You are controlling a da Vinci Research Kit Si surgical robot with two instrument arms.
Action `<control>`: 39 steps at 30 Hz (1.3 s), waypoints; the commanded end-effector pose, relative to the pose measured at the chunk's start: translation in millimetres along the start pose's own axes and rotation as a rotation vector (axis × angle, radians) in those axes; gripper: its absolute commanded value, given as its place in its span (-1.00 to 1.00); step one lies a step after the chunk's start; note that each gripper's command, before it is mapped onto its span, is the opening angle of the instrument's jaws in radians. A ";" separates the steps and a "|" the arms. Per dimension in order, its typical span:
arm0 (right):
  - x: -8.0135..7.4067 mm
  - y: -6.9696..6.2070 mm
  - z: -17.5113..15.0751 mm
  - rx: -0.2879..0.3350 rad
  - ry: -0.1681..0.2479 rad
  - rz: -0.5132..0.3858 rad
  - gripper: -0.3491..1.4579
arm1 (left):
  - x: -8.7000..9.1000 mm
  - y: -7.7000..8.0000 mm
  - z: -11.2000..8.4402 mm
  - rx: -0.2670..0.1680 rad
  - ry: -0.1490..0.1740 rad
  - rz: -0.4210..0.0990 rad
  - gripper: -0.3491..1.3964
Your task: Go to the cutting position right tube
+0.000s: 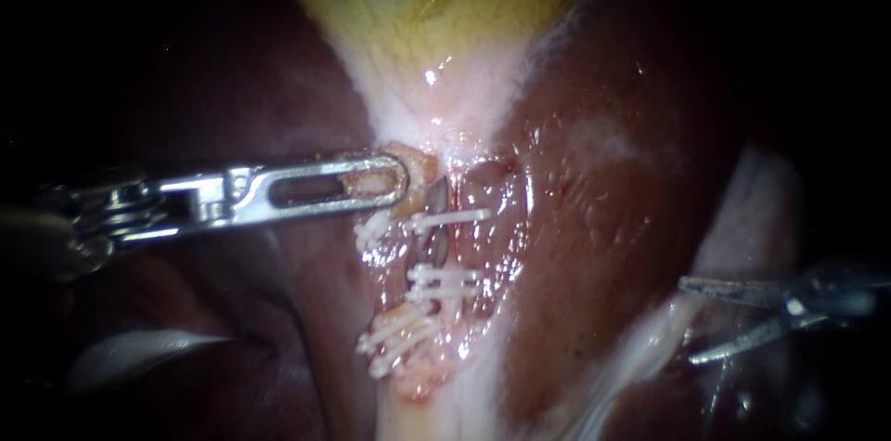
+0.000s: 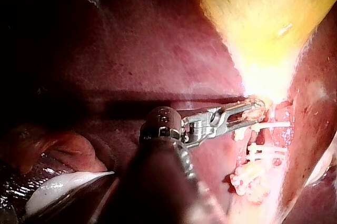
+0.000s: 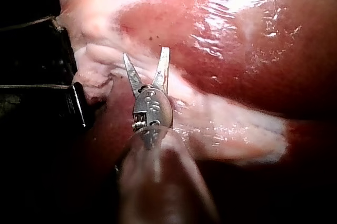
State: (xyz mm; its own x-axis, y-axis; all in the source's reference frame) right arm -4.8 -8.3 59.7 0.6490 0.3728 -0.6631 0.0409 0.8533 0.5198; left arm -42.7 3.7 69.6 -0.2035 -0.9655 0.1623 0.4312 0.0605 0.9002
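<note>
The yellow gallbladder (image 1: 418, 5) narrows down to a pale neck between lobes of dark red liver (image 1: 603, 181). My left instrument (image 1: 390, 183) is shut on a lump of tissue at that neck, also seen in the left wrist view (image 2: 255, 111). Below it run two tubes with several white clips (image 1: 445, 216). The right tube (image 1: 440, 248) shows bare between its upper clip and a lower pair (image 1: 444, 283). My right instrument (image 1: 687, 320) hovers far right of the clips, its two thin blades open and empty over pale tissue (image 3: 146, 52).
A pale band of tissue (image 1: 752, 209) lies along the right, under my right instrument. A white glistening strip (image 1: 139, 348) lies at the lower left. A black block (image 3: 37, 76) stands beside the right instrument in its wrist view.
</note>
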 end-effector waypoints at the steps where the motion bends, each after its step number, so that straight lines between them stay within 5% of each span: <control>1: 0.1 -0.1 0.0 0.004 0.001 0.010 0.95 | -0.1 0.0 -0.1 0.000 0.000 0.000 -1.00; 10: 0.1 -0.3 0.0 0.012 0.006 0.051 0.95 | -2.3 -0.7 -2.5 -0.003 0.006 -0.011 -1.00; 23: 0.1 -0.5 0.2 0.022 0.009 0.061 0.95 | -7.7 -3.8 -9.0 0.015 -0.082 -0.015 -1.00; 32: 0.8 -0.5 1.4 0.040 0.019 0.101 0.97 | -7.7 -4.2 -9.3 0.013 -0.091 -0.011 -1.00; 39: 2.4 0.4 5.0 0.074 0.039 0.229 0.97 | -7.3 -4.4 -9.1 0.008 -0.097 -0.010 -1.00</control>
State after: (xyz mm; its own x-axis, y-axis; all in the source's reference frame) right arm 1.2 -8.8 61.2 0.6147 0.5766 -0.5382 -0.0528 0.7109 0.7013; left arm -35.2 8.1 60.8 -0.2921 -0.9371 0.1911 0.4206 0.0536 0.9057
